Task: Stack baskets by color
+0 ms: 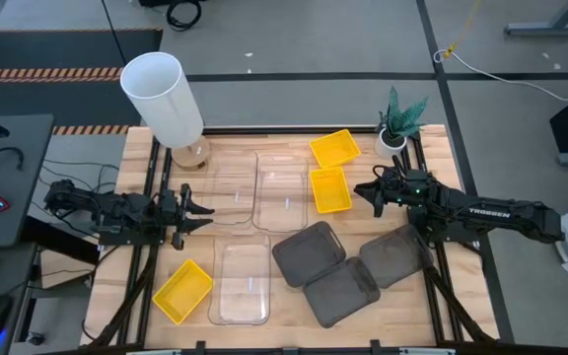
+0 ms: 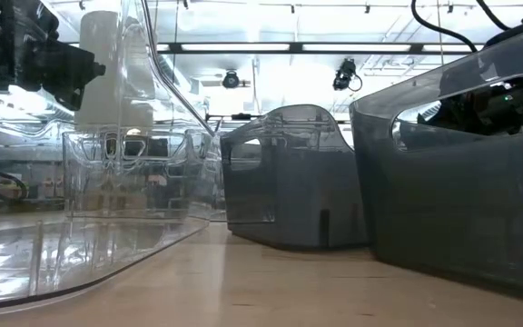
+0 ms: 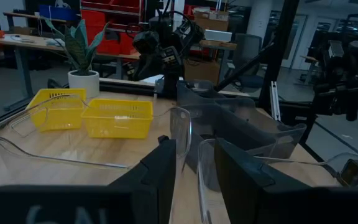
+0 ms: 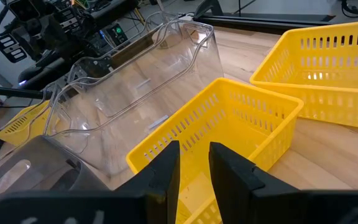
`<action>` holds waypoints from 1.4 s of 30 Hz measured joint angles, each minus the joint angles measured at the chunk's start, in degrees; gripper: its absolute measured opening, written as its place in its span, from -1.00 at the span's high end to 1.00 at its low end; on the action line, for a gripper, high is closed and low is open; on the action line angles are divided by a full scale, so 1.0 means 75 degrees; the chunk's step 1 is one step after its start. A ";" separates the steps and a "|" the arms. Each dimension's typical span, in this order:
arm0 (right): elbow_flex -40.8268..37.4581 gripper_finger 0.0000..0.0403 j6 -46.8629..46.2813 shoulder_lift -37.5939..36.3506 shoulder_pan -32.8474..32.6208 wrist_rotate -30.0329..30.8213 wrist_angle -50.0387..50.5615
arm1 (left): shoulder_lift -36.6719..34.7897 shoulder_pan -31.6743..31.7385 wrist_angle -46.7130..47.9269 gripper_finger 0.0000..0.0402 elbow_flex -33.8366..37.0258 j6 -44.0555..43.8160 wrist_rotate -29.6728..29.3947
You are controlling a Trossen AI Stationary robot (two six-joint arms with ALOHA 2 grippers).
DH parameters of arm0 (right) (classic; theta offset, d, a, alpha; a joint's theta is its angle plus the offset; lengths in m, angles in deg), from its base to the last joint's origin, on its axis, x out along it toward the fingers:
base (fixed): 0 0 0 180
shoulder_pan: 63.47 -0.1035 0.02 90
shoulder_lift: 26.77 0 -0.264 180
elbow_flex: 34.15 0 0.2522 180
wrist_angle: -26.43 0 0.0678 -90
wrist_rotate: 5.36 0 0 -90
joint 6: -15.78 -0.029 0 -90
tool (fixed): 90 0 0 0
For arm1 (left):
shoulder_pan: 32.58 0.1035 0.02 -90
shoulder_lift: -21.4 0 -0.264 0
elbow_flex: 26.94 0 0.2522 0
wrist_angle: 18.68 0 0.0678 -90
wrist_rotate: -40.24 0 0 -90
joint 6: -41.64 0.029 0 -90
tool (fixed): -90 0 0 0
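Note:
Three yellow baskets lie on the wooden table: two at the far right and one at the near left. Clear baskets lie in the middle and at the near side. Three dark grey baskets lie at the near right. My left gripper hovers open at the table's left, beside a clear basket. My right gripper hovers open just right of a yellow basket, tipped slightly down.
A tall white cylinder stands at the far left corner. A small white pot with a green plant stands at the far right. Bare wood shows along the near edge and between the left gripper and the near yellow basket.

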State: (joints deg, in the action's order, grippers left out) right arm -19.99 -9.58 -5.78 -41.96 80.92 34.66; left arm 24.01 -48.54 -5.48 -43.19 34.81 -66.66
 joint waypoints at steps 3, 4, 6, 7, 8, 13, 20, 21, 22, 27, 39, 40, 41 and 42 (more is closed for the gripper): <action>-0.0001 0.55 0.0000 0.0000 0.0001 0.0000 0.0002 | -0.0003 0.0002 0.0000 0.42 -0.0002 -0.0001 0.0001; 0.0000 0.55 0.0001 0.0000 -0.0002 0.0001 -0.0001 | 0.0000 0.0000 0.0000 0.42 -0.0002 0.0000 0.0003; 0.0000 0.55 -0.0001 -0.0002 0.0001 0.0004 -0.0057 | -0.0003 0.0002 0.0001 0.42 -0.0001 -0.0002 0.0002; -0.0002 0.55 0.0001 0.0000 -0.0002 0.0004 -0.0118 | -0.0001 0.0000 0.0000 0.42 -0.0001 -0.0001 0.0000; -0.0001 0.55 0.0001 -0.0001 0.0001 0.0004 -0.0157 | -0.0001 0.0000 0.0001 0.42 -0.0001 -0.0001 0.0003; 0.0000 0.55 -0.0001 0.0000 -0.0001 0.0143 -0.0716 | 0.0000 0.0001 0.0000 0.42 0.0000 -0.0002 0.0003; -0.0002 0.55 -0.0859 0.0000 -0.0002 0.0380 -0.2165 | 0.0000 0.0003 0.0000 0.42 -0.0002 -0.0002 0.0003; -0.0001 0.55 -0.0826 -0.0005 -0.0002 0.0323 -0.2319 | 0.0000 0.0003 0.0003 0.42 -0.0002 -0.0003 0.0003; -0.0001 0.55 -0.0777 -0.0006 -0.0004 0.0299 -0.2434 | -0.0001 0.0001 0.0003 0.42 0.0000 -0.0001 0.0003; 0.0000 0.55 -0.0530 0.0003 -0.0002 0.0565 -0.2536 | -0.0003 0.0001 0.0000 0.42 -0.0001 0.0000 0.0003; 0.0185 0.55 0.0153 0.0571 -0.0206 0.0348 -0.2758 | 0.0000 0.0000 0.0003 0.42 0.0001 -0.0003 0.0002; 0.0303 0.55 0.0266 0.0596 -0.0263 0.0345 -0.2733 | -0.0002 0.0003 0.0000 0.42 0.0000 -0.0002 0.0003; 0.0428 0.55 0.0394 0.0631 -0.0332 0.0339 -0.2686 | -0.0001 0.0002 0.0000 0.42 -0.0001 -0.0001 0.0003; 0.0558 0.55 0.0518 0.0674 -0.0409 0.0337 -0.2619 | -0.0003 0.0003 0.0000 0.42 -0.0002 0.0000 0.0003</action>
State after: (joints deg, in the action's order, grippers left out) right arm -15.80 -5.69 -0.72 -45.03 83.45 15.02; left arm 23.99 -48.52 -5.48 -43.21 34.81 -66.64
